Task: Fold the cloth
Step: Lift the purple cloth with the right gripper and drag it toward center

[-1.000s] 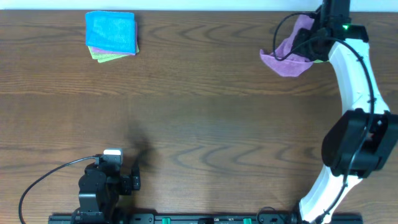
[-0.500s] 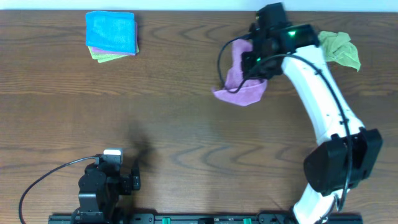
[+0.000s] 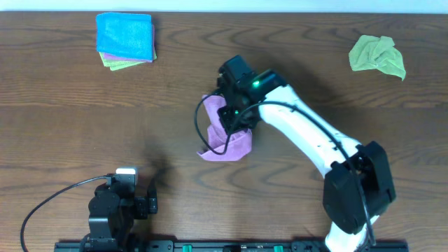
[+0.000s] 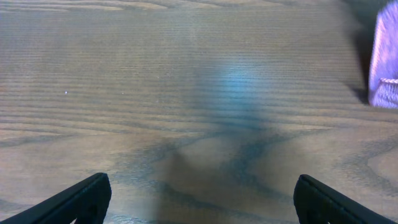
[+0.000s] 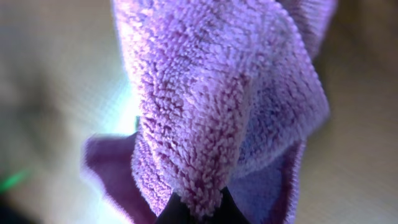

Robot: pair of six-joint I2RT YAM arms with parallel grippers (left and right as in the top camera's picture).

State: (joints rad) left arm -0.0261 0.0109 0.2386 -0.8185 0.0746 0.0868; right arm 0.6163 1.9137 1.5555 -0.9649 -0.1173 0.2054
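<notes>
Travel is the news: a second ago the purple microfibre cloth (image 3: 225, 143) hung at the far right corner of the counter (image 3: 84, 126); now it dangles over the middle, its lower hem seemingly touching the wood. The right gripper (image 3: 231, 115) is clamped on a bunched upper edge, and in its wrist view the pile fills the frame above the pinched fingertips. A crumpled green cloth (image 3: 378, 56) lies uncovered at that far right corner; folded blue and green cloths (image 3: 124, 38) sit at the far left corner. The left gripper (image 4: 202, 182), spread wide, waits near the front edge. By my reading the cloth has reached working space — laying it flat comes next.
</notes>
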